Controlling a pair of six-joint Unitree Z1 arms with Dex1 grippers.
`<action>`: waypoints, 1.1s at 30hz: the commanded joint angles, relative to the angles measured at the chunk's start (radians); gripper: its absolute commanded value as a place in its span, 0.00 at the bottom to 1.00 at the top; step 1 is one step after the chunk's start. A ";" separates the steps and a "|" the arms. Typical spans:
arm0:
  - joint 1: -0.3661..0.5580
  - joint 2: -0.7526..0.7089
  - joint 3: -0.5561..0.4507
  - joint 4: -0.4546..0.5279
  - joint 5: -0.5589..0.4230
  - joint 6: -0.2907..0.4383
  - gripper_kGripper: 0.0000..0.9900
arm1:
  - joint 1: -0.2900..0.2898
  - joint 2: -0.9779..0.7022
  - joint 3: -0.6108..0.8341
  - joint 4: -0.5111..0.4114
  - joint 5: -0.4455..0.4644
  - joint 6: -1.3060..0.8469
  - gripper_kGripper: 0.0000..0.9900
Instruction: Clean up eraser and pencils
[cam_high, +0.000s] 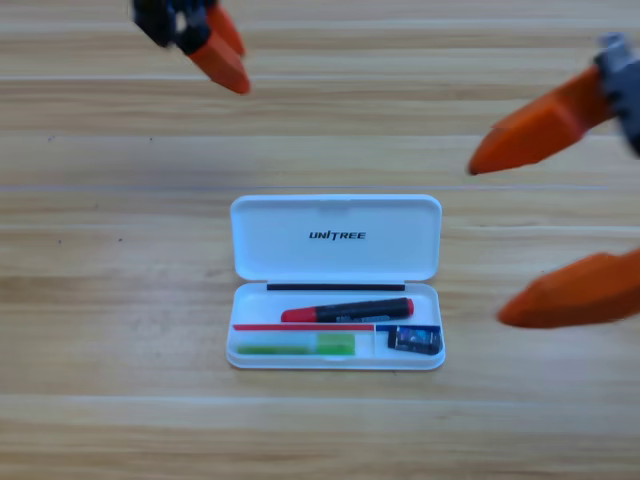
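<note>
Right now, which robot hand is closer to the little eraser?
Right. The right gripper is beside the eraser, off to its right; the left gripper is far up, at the top left.

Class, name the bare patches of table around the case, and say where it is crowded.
Bare wood lies left of the case and in front of it. The right gripper, jaws open, crowds its right; the left gripper waits top left. Inside lie both pencils and the eraser.
</note>
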 joint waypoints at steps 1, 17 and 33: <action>0.064 0.179 -0.002 0.004 -0.095 0.010 0.08 | -0.029 -0.057 0.051 -0.012 0.041 0.011 0.96; 0.041 0.287 0.137 -0.072 -0.236 0.062 0.00 | -0.029 -0.078 0.086 -0.052 0.072 0.022 0.97; -0.002 0.304 0.171 -0.068 -0.287 0.074 0.00 | -0.029 -0.057 0.091 -0.064 0.084 0.031 0.97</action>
